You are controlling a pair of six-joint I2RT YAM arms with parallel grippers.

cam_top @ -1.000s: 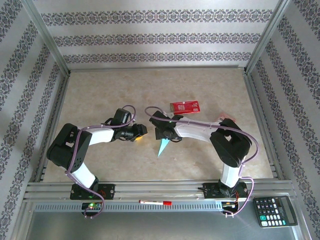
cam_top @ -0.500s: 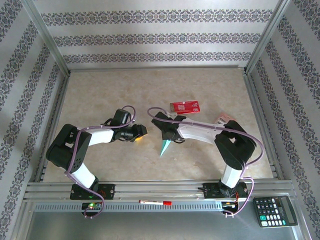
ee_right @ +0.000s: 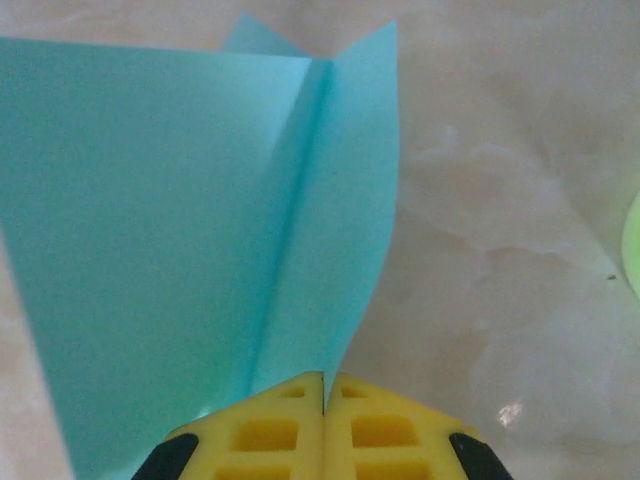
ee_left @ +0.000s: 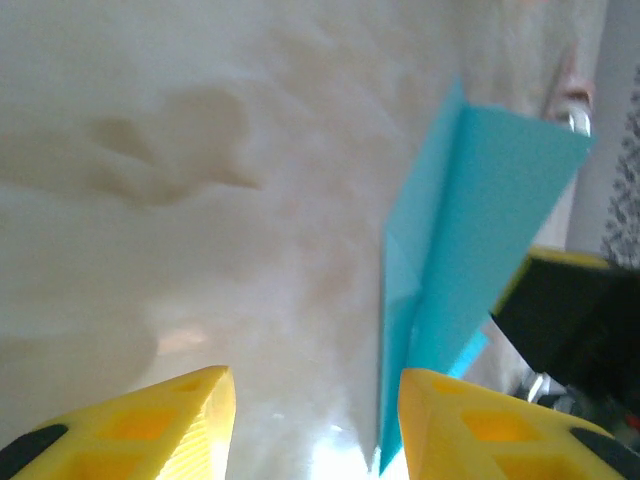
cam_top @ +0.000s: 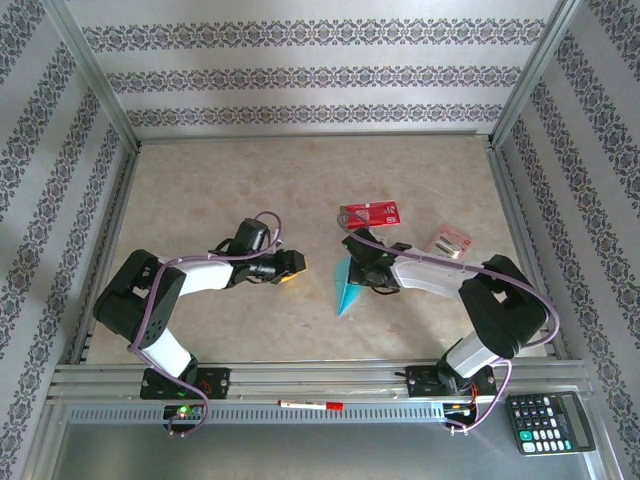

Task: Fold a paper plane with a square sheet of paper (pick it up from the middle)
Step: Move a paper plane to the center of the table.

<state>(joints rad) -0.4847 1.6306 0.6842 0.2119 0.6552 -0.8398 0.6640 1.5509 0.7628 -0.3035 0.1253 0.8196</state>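
The paper plane (cam_top: 345,288) is spotted near the middle of the bench (cam_top: 200,190). Its nose is pointed toward the near edge and its wide tail is up by the right gripper (cam_top: 355,274). In the right wrist view the yellow fingers (ee_right: 280,425) are pressed tight together, and the thin blue paper is pinched at their tips, just beside the centre crease. The two wings are seen fanned away from the camera there. Over on the other side, the left gripper (cam_top: 296,264) is held low near the plane, apart from it. Its fingers (ee_left: 150,425) are spread, with bare bench between them. From that wrist the plane is caught off to the right, its pointed end low beside the right-hand finger and its wide end met by the right gripper's dark body. A red packet (cam_top: 370,214) is seen lying just beyond the right gripper, and a small silvery packet (cam_top: 449,243) is farther to the right.
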